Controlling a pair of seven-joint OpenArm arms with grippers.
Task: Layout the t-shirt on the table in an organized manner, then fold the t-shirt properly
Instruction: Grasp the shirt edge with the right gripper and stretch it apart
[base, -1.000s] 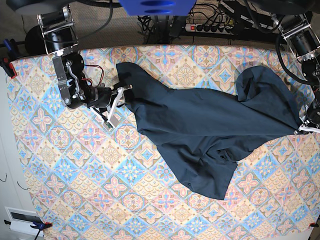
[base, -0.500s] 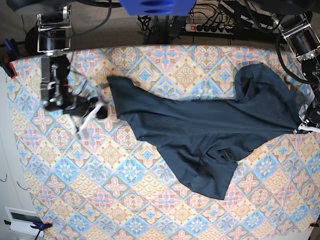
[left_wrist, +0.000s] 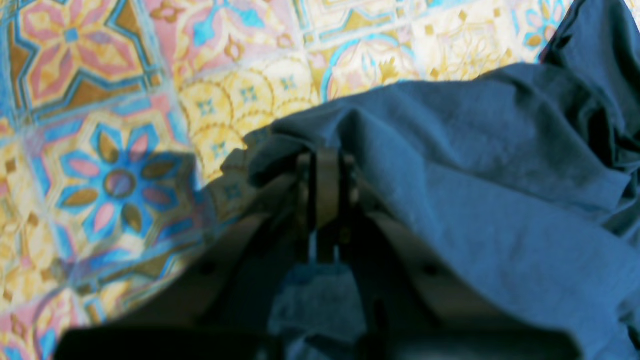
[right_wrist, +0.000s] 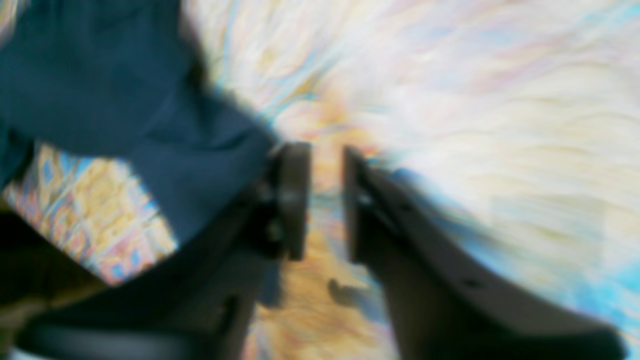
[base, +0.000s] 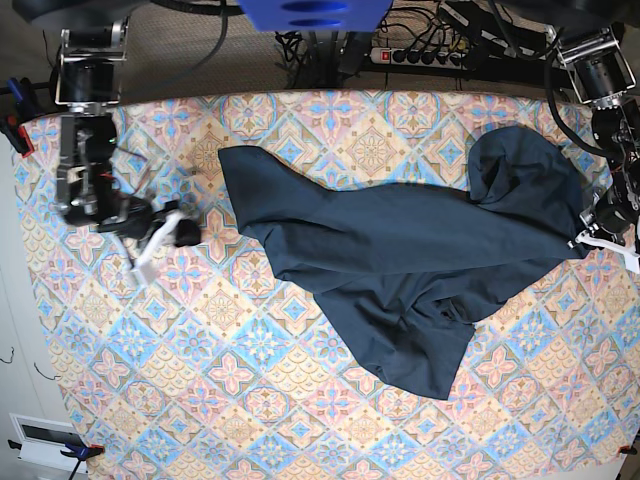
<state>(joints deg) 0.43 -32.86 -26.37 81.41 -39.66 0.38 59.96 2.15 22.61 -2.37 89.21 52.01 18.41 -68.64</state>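
The left fingers (left_wrist: 325, 185) pinch the t-shirt (base: 420, 260) at the worktop's (base: 250, 400) right edge; the right fingers (right_wrist: 325, 200) stand parted, empty.

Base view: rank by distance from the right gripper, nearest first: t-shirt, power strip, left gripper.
From the right gripper, at the view's left:
1. t-shirt, its near edge just to the right.
2. power strip, in the view's lower left corner.
3. left gripper, far right, shut on the shirt.

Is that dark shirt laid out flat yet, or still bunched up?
Still bunched: the t-shirt lies crooked and rumpled across the table, one edge doubled over, nothing neatly spread or folded.
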